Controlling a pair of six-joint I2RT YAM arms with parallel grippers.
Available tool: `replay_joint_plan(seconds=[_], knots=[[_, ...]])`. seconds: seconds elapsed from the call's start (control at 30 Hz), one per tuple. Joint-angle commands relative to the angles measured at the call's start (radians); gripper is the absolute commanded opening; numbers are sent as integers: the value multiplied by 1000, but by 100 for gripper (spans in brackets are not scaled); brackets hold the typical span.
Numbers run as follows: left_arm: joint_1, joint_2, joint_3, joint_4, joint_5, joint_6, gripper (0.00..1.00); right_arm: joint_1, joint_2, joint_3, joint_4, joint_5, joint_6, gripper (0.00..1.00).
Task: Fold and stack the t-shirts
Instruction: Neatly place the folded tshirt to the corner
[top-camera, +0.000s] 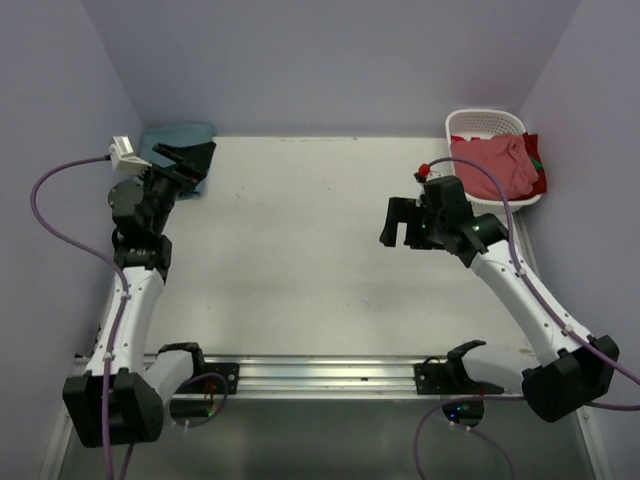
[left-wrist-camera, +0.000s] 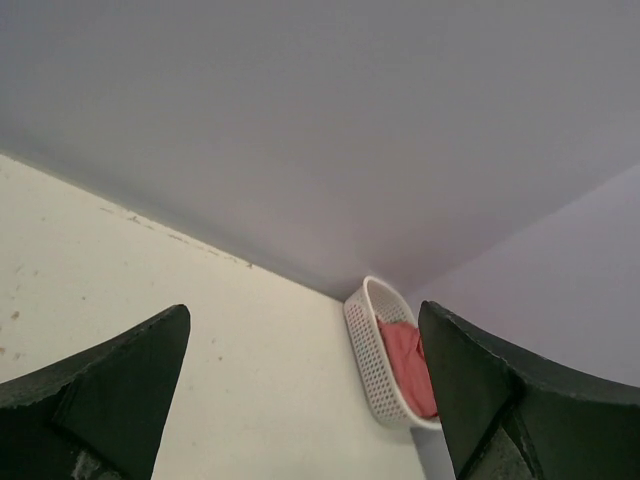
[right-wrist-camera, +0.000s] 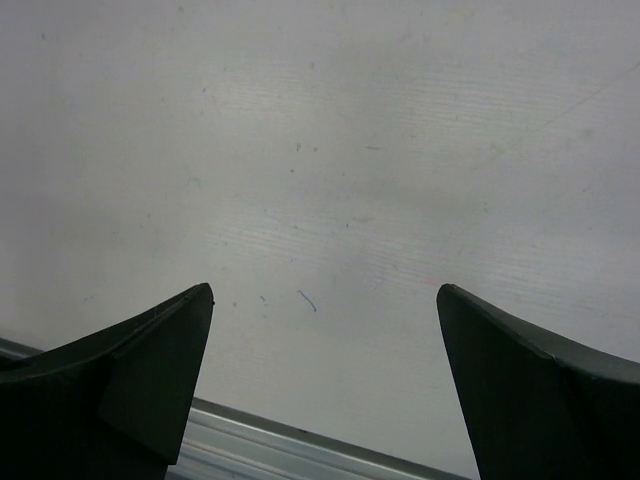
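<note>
A folded teal-blue t-shirt (top-camera: 178, 136) lies at the table's far left corner. A salmon pink-red t-shirt (top-camera: 495, 165) lies bunched in the white basket (top-camera: 487, 122) at the far right; it also shows in the left wrist view (left-wrist-camera: 405, 362). My left gripper (top-camera: 190, 160) is open and empty, raised beside the teal shirt's right edge, and shows open in its wrist view (left-wrist-camera: 305, 320). My right gripper (top-camera: 402, 226) is open and empty above bare table left of the basket, and shows open in its wrist view (right-wrist-camera: 325, 300).
The white basket (left-wrist-camera: 372, 358) stands against the far right wall, with a dark red and green cloth (top-camera: 538, 165) at its right side. Lilac walls enclose the table on three sides. A metal rail (top-camera: 330, 375) runs along the near edge between the arm bases.
</note>
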Motion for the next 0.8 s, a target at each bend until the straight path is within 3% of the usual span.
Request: replay_joint_plan(seconds=[0.0,0.1,0.2,0.3,0.4,0.47,0.53,0.57,0.6,0.67,0.77], knots=[[-16,-101,51,-196,169,234,100,-1,-68,60,51,154,13,99],[-46,-213,88,-275,304,313,100,1,-81,92,45,271,8,99],[-68,-288,97,-251,450,326,100,-1,-32,151,4,317,-12,99],[-68,-296,30,-60,641,208,100,-1,43,212,-30,321,-36,99],[-77,-250,-73,268,746,32,100,1,131,264,-45,342,-36,99],[-88,-194,-115,347,780,-10,100,1,172,312,-61,366,-39,99],[-123,-166,-71,158,750,83,100,-2,238,365,-80,399,-38,99],[-137,-151,-40,55,718,241,100,-2,257,382,-82,423,-39,99],[-155,-149,-2,-152,620,322,100,-2,271,396,-82,429,-47,99],[-230,-158,43,-219,517,448,100,-7,313,443,-87,454,-47,99],[-332,-169,31,-213,386,505,100,-8,369,523,-110,454,-56,99]])
